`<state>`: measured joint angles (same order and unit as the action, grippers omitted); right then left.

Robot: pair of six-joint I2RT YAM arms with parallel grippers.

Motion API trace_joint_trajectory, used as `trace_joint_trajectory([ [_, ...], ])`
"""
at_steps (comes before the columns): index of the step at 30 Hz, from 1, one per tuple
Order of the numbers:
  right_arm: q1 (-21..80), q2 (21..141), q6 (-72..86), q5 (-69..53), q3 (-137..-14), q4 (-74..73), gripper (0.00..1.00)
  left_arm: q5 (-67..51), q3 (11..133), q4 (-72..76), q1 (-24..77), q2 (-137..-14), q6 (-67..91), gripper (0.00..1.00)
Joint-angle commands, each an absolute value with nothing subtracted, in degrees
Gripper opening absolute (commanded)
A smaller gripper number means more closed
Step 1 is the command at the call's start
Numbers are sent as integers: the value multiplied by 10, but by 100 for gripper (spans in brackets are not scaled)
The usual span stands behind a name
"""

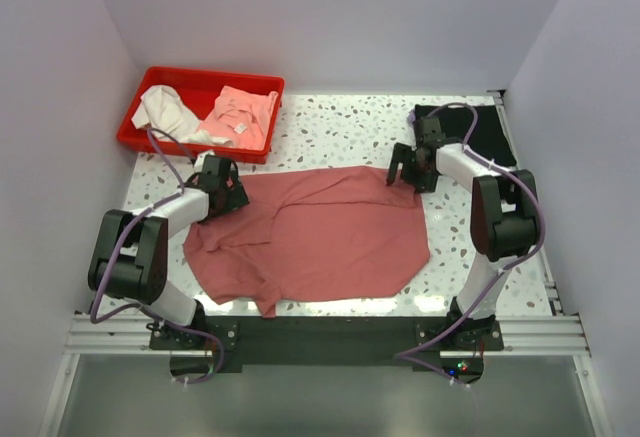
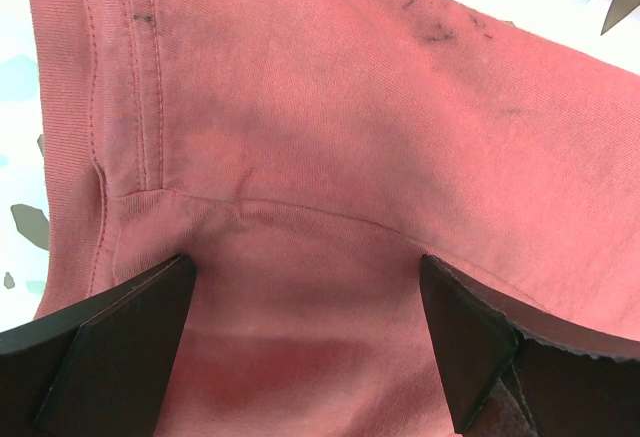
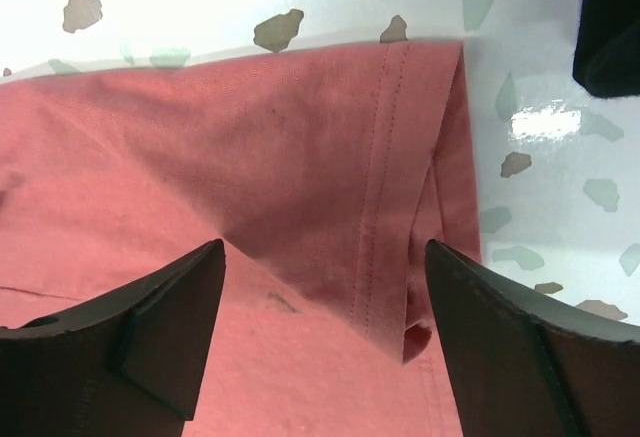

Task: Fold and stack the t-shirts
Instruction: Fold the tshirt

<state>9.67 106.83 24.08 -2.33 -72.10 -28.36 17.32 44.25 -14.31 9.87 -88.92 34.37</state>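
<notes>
The dusty rose-red t-shirt (image 1: 320,237) lies spread out on the speckled table. My left gripper (image 1: 222,197) is open over its far left edge; the left wrist view shows cloth with a seam (image 2: 300,137) between the spread jaws. My right gripper (image 1: 408,172) is open over the shirt's far right corner; the right wrist view shows a folded-over hemmed corner (image 3: 400,207) between the jaws. The black t-shirt (image 1: 480,132) lies folded at the far right, partly behind the right arm; its edge shows in the right wrist view (image 3: 610,27).
A red bin (image 1: 135,127) at the far left holds white and pink cloths. White walls close in the table on three sides. A metal rail (image 1: 320,332) runs along the near edge with both arm bases.
</notes>
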Motion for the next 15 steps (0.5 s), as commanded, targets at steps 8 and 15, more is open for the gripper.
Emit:
trace_joint_trajectory([
  [8,80,1085,294,-34,-732,-265,58,180,436,-143,92,-890,332,100],
  [15,67,1092,299,-48,-718,-256,49,181,438,-144,92,-896,332,100],
])
